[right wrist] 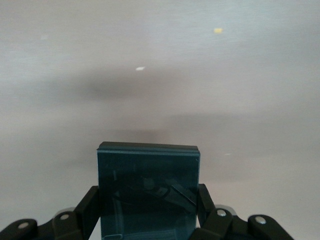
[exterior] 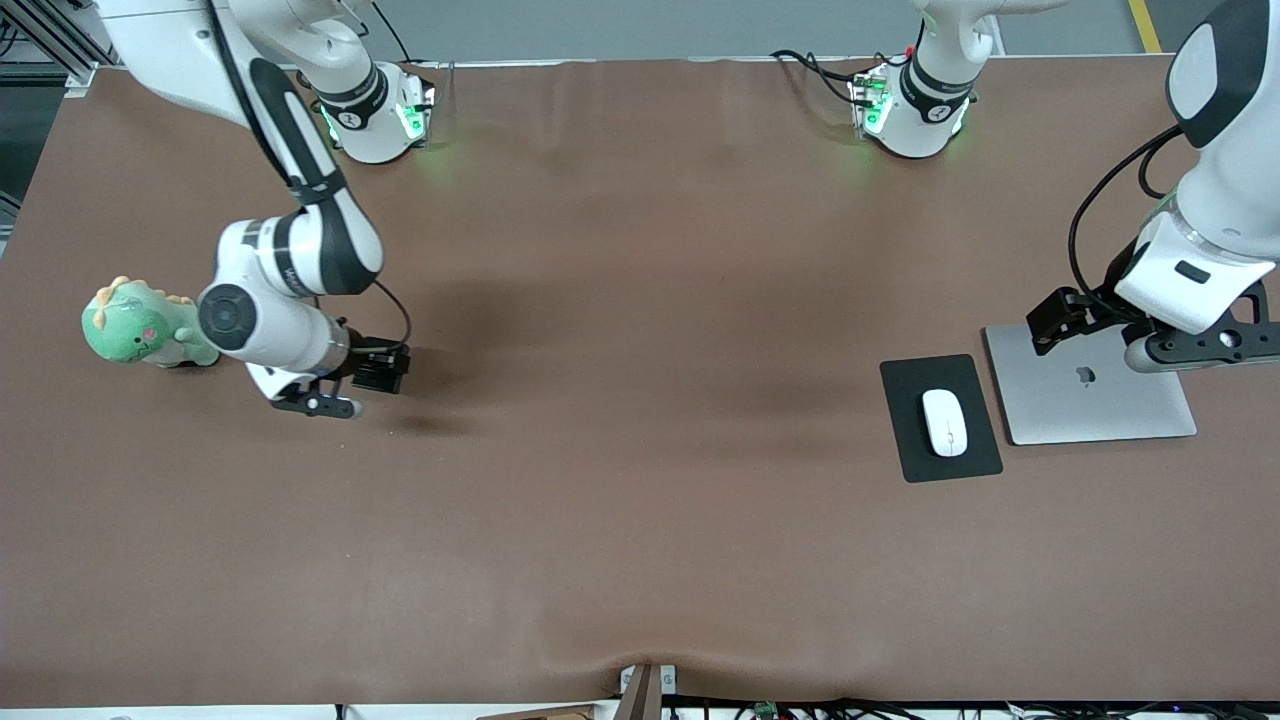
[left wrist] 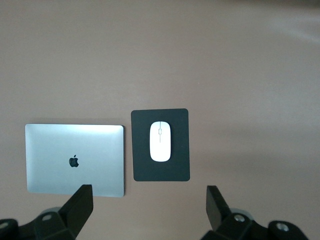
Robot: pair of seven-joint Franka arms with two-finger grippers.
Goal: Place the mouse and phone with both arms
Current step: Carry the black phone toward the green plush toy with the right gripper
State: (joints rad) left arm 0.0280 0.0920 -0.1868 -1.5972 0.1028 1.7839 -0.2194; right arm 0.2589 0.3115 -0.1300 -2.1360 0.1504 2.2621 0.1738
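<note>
White mouse [exterior: 944,422] on black mat [exterior: 940,418], just beside silver laptop [exterior: 1090,385]. Left gripper [left wrist: 149,202] over laptop, jaws wide and empty. Well apart toward right arm's end, right gripper [right wrist: 149,205] clamped on black phone [right wrist: 148,192], above bare table [exterior: 640,500], near green plush dinosaur [exterior: 135,325].

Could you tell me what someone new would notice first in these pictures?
Probably the white mouse on its black mat beside a silver laptop, toward the left arm's end, with the open left pincer above them. Next, the right pincer, up over bare table, shut on a dark phone, near a green dinosaur toy.
</note>
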